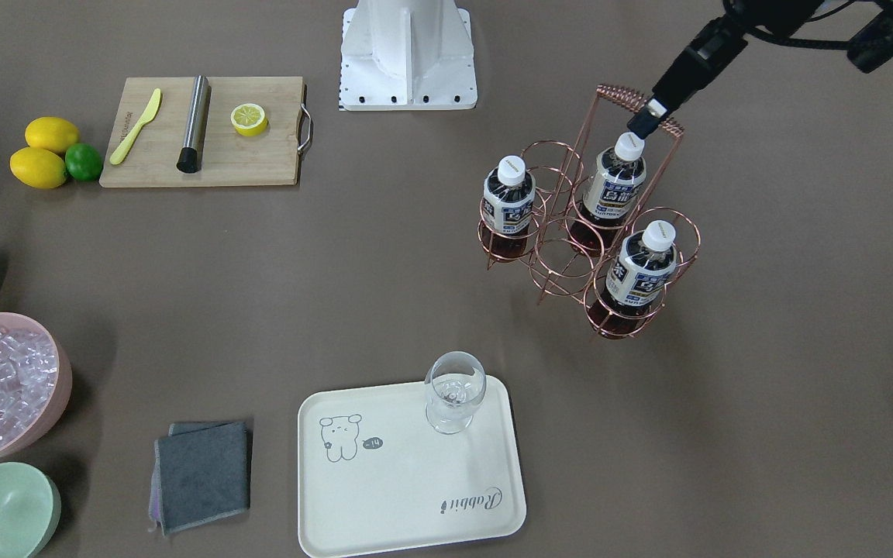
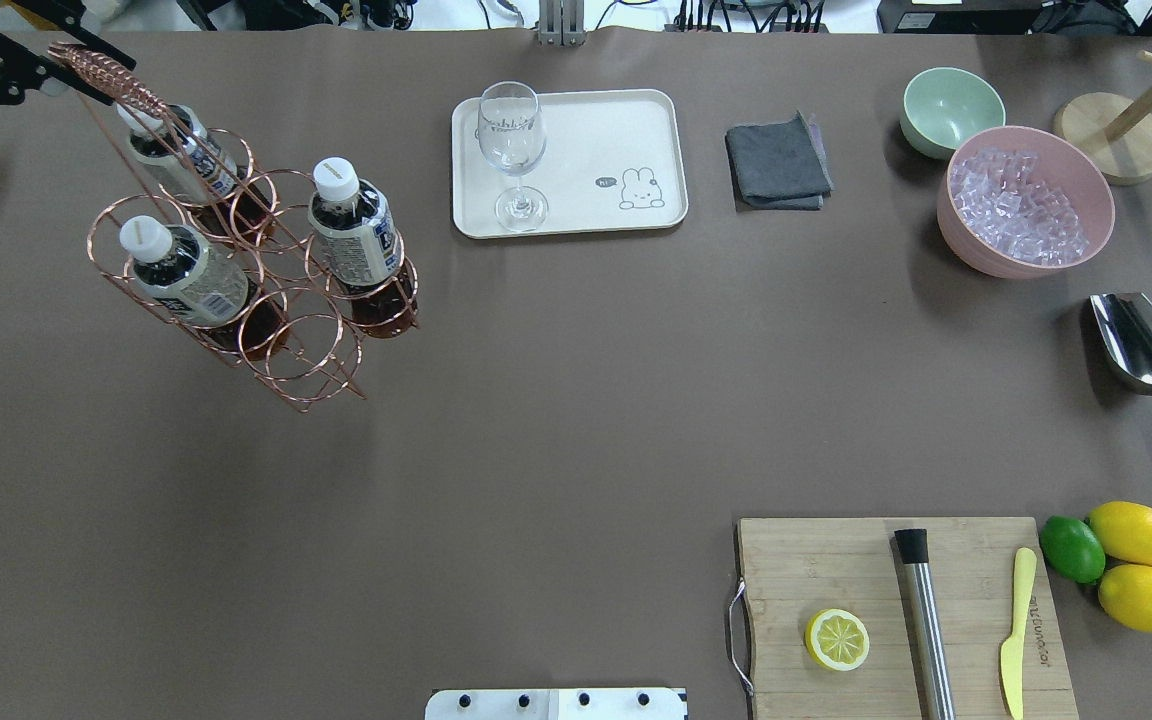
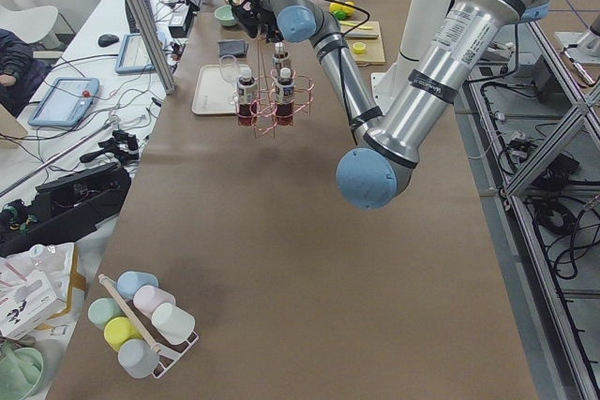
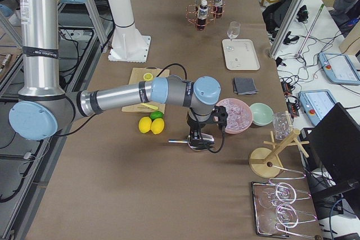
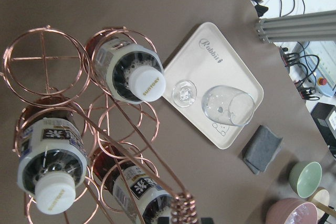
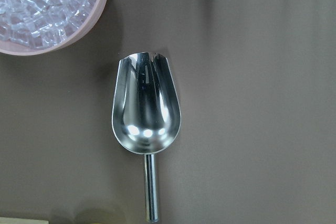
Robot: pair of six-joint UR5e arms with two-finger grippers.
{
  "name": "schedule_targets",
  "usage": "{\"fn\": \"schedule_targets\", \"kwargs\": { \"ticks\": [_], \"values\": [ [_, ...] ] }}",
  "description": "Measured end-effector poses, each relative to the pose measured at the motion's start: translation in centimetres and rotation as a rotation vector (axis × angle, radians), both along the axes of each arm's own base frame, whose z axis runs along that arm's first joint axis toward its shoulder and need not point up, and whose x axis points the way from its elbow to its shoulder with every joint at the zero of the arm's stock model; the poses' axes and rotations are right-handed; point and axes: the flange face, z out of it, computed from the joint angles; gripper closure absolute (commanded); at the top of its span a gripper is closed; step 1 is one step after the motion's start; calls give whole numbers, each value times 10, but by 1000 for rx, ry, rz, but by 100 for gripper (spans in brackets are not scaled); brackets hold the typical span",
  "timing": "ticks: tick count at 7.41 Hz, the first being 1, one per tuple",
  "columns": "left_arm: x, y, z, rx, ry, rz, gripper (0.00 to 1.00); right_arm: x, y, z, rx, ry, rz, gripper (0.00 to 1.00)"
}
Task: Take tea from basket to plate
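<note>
The right arm (image 4: 126,95) reaches out low over the surface (image 4: 140,195) with its wrist bent down. Its pincer (image 4: 198,136) sits right over a metal scoop (image 4: 184,141), can't tell if it's open or not. The pink ice bowl (image 4: 235,114) and mint bowl (image 4: 261,113) are near the edge away from the robot. Two lemons (image 4: 150,125) and a lime (image 4: 157,115) are beside the cutting board (image 4: 160,74). Way off at the far end there's the basket (image 4: 211,19) with its tea bottles (image 4: 202,10). Near it is the plate (image 4: 242,60) with a wine glass (image 4: 232,29).

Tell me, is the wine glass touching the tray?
Touching. The overhead view shows the wine glass standing upright, its foot flat on the tray.
</note>
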Motion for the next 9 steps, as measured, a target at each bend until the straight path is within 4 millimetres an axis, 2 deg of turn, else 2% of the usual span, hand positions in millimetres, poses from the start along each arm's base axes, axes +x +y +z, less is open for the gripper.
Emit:
{"fn": "schedule_targets", "kwargs": {
  "ticks": [2, 4, 9],
  "values": [
    [53, 17, -6, 54, 82, -5, 100, 0, 0, 0, 0, 0, 0, 1],
    [72, 28, -12, 3, 182, -30, 100, 0, 0, 0, 0, 0, 0, 1],
    [123, 62, -32, -284, 420, -115, 100, 0, 0, 0, 1, 0, 1, 1]
  ]
}}
